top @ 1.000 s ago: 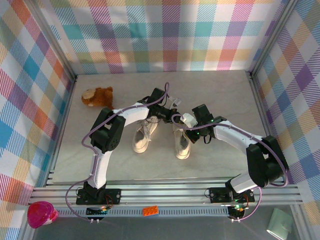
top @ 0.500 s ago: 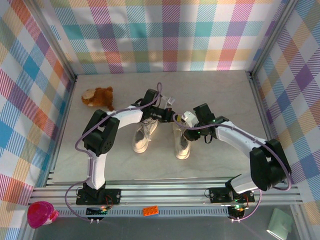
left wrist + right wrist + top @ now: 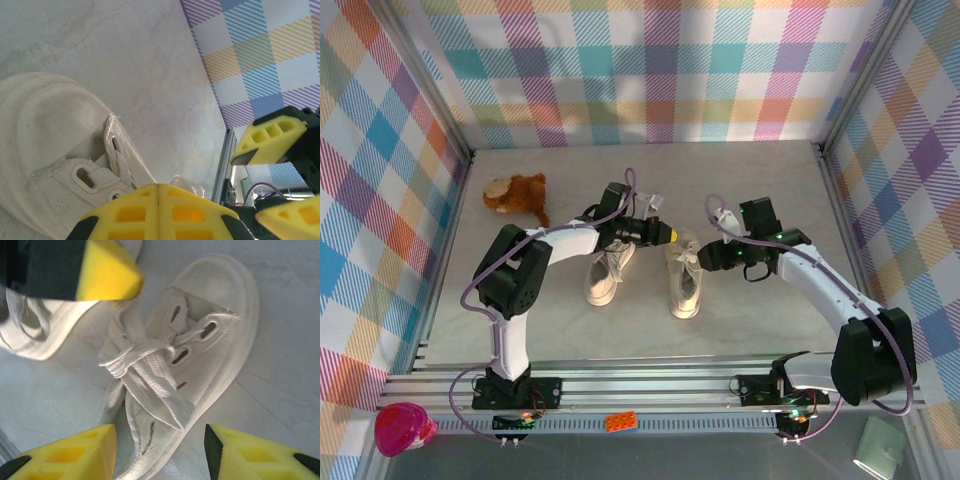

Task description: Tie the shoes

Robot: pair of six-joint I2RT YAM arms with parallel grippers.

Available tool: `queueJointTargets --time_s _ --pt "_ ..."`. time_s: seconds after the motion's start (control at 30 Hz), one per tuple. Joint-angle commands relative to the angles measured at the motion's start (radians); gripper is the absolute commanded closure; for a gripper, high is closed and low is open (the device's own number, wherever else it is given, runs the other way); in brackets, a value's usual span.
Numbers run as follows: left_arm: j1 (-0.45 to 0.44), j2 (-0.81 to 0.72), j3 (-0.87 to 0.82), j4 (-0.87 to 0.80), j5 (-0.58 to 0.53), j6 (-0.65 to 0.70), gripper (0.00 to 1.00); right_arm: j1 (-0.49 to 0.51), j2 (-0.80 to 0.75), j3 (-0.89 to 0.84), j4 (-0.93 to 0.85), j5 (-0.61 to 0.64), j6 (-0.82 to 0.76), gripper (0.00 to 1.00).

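Now | left gripper (image 3: pixel 158 195): jaws pressed together, hold unclear | right gripper (image 3: pixel 160 432): jaws wide, over one shoe (image 3: pixel 220 315)

White tube links, black joint housings, black base blocks low in frame on left arm (image 3: pixel 517 335) and right arm (image 3: pixel 825 295). Lilac cable (image 3: pixel 470 290) loops beside each. Yellow moulded tips with square hollow cells, black corners, on left pincer (image 3: pixel 158 210) and right pincer (image 3: pixel 160 452).
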Motion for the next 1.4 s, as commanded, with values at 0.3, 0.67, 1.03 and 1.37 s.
queueJointTargets --time_s 0.3,0.67,1.03,1.37 --pt "-0.02 -0.065 -0.036 0.054 -0.034 -0.026 1.0 -0.055 0.019 -0.158 0.186 -0.208 0.264 0.49" --pt "-0.04 -0.089 -0.065 0.071 -0.058 -0.051 1.0 -0.055 0.125 -0.184 0.316 -0.229 0.294 0.64" --pt "-0.044 -0.144 -0.098 0.059 -0.088 -0.052 1.0 -0.055 0.074 -0.175 0.279 -0.166 0.253 1.0" --pt "-0.046 -0.151 -0.126 0.053 -0.103 -0.043 1.0 -0.055 0.023 -0.17 0.213 -0.127 0.225 1.0"
